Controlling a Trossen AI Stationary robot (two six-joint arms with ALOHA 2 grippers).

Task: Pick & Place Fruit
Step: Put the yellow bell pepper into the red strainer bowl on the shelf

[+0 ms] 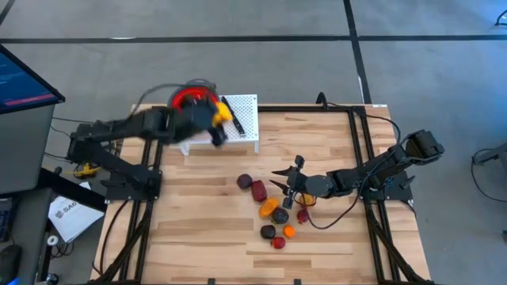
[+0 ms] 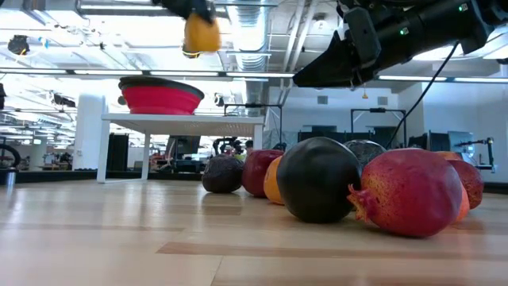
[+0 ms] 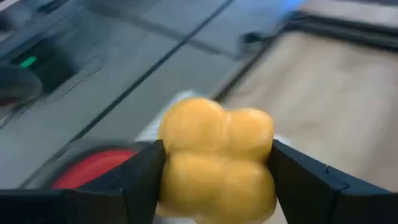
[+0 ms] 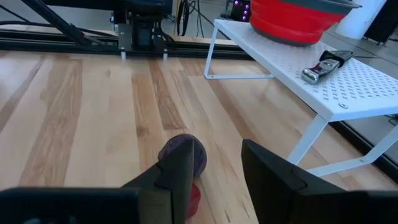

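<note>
Over the white perforated rack (image 1: 244, 119), at the table's far left, a lumpy yellow toy fruit (image 3: 216, 158) is clamped between the left gripper (image 1: 217, 120) fingers (image 3: 134, 180); four rounded lobes are seen, matte surface. Left arm is stretched across from the left edge, gripper held high above the rack, just beside the red bowl (image 2: 159, 96) with grey rim. In the low view the yellow fruit hangs up near the ceiling line, clear of bowl and rack. A black-handled knife (image 4: 323, 66) is laid on the rack near the bowl.

Mid-table, the rest of the fruit is clustered on the wood: a dark purple one (image 1: 245, 181), a dark red one (image 1: 258, 190), an orange one (image 1: 268, 207), a black one (image 2: 318, 179), a small orange one (image 1: 289, 232), and a red pomegranate (image 2: 411, 191) with crown nub, nearest the low camera.

Right arm is reached in from the right edge, low over the cluster. Right gripper (image 1: 285, 188) fingers (image 4: 273, 171) are parted with nothing between them; the dark purple fruit and a bit of red are seen just ahead of the tips in the right wrist view.
</note>
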